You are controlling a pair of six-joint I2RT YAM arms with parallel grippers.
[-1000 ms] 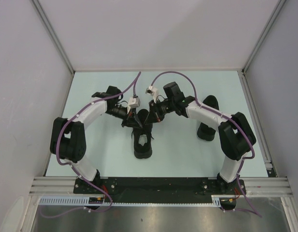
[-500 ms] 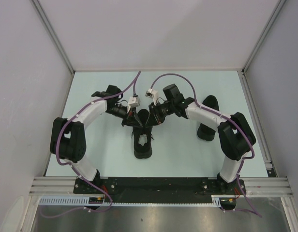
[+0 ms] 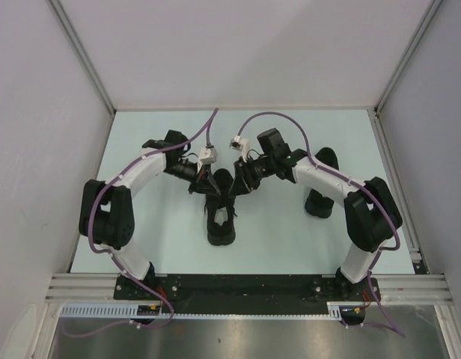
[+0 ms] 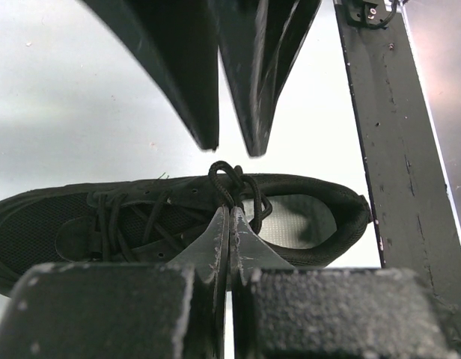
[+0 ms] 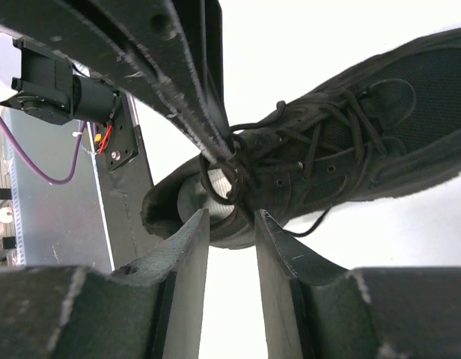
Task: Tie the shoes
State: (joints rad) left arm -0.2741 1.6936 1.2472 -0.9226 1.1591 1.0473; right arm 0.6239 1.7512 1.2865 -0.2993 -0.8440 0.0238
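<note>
An all-black low-top lace-up sneaker (image 3: 221,223) lies in the middle of the pale green worktop (image 3: 171,224), with its heel toward the near edge and its toe toward the far edge. Both arms meet over its lacing. The left gripper (image 4: 229,215) has its two fingers pressed together, pinching a loop of the thin black laces (image 4: 230,178) just above the pale grey insole (image 4: 294,221). The right gripper (image 5: 230,218) hangs just beside it over the shoe's mouth, its fingers parted by a narrow gap and holding nothing.
</note>
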